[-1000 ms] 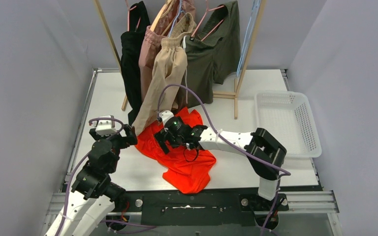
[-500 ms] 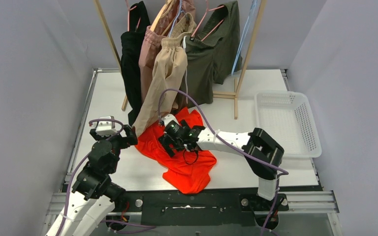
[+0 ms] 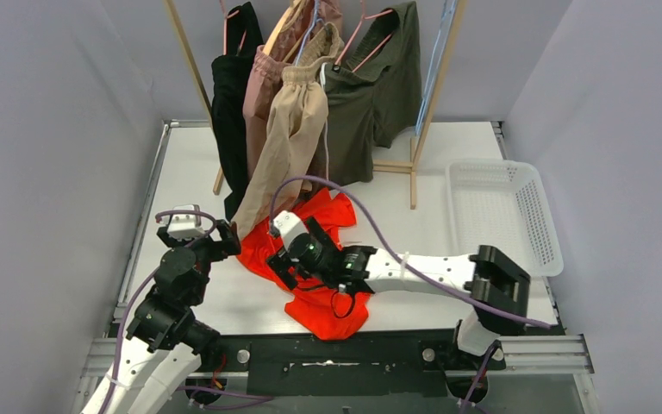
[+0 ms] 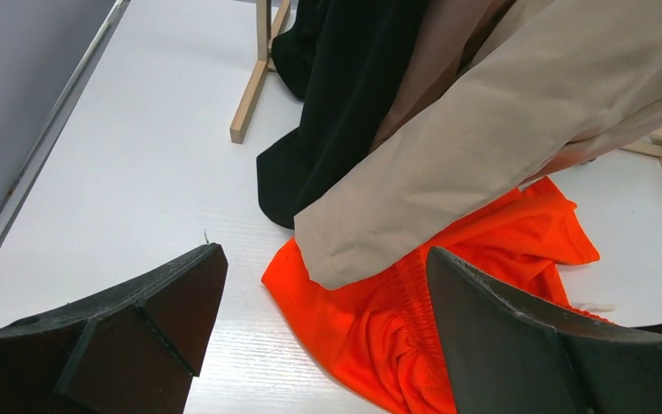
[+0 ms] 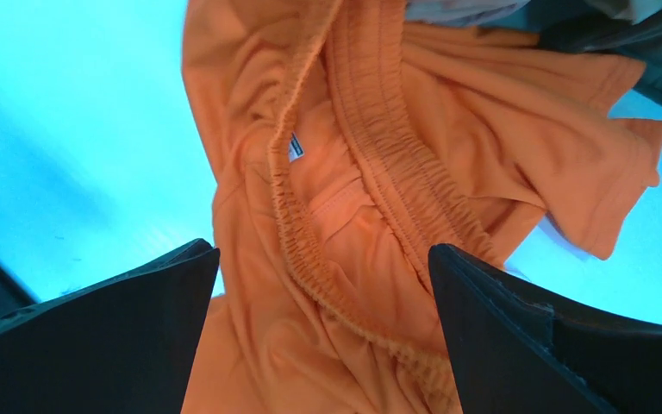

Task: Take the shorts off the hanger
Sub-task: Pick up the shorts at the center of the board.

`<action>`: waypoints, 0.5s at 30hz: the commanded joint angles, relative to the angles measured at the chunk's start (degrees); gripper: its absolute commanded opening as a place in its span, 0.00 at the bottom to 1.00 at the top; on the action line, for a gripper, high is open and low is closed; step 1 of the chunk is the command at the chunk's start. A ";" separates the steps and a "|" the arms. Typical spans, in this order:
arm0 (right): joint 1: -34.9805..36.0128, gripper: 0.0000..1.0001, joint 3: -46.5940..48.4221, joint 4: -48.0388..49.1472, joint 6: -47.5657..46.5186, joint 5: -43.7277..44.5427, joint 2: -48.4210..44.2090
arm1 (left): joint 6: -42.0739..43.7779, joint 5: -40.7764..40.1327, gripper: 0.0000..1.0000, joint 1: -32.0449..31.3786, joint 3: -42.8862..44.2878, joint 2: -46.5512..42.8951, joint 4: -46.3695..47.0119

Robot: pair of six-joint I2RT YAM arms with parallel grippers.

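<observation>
1. The orange shorts (image 3: 338, 212) lie crumpled on the white desk (image 3: 190, 172), just near of the wooden rack (image 3: 427, 103) and off any hanger. The gathered waistband faces up, with a small white label showing inside it in the right wrist view.
2. The right claw (image 5: 321, 250) hangs directly over that waistband. Its fingers are spread wide, one on each side of the gathered band, and there is no fabric pinched between them.
3. The right arm reaches across from the near right, low over the desk, with its purple cable arching above the orange fabric.
4. The left claw (image 4: 323, 259) is at the near left, pointing toward the rack. Its fingers are wide apart and it has hold of nothing.
5. The beige shorts (image 3: 289, 138) hang from the rack. Their lower hem drapes over the far-left edge of the orange shorts.
6. The dusty pink shorts (image 3: 259, 86) hang just left of the beige pair, and a black garment (image 3: 228, 103) hangs left of those.
7. The dark olive shorts (image 3: 379, 86) hang at the right of the rack on a pink hanger (image 3: 371, 34).
8. A white basket (image 3: 504, 216) sits at the right edge of the desk, well apart from both claws.
</observation>
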 commanded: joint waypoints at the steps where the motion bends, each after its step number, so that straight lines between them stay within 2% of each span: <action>1: 3.25 0.98 2.60 4.75 -6.57 10.13 7.75 | 0.26 -0.83 0.87 -0.03 0.80 -0.20 4.06; 3: 3.30 0.98 7.38 -2.55 -6.22 12.54 11.59 | 0.03 -2.87 0.87 0.08 0.74 0.13 3.77; 5: 3.51 0.98 10.59 -7.79 -2.78 18.60 14.32 | -0.55 -4.75 0.86 0.40 0.89 0.19 3.40; 7: 2.88 0.98 8.64 -5.51 -2.44 20.00 14.05 | -0.94 -5.44 0.86 0.67 0.98 -0.02 3.32; 11: -0.20 0.98 -0.05 5.57 -2.90 15.43 9.92 | -1.23 -5.87 0.86 0.83 0.98 0.00 3.37; 13: -3.30 0.98 -2.08 7.23 -0.10 9.69 8.91 | -1.24 -5.83 0.85 0.85 0.98 0.01 3.36; 15: -8.72 0.98 -2.08 5.48 5.20 -0.30 9.86 | -1.24 -5.87 0.86 0.91 0.98 -0.07 3.38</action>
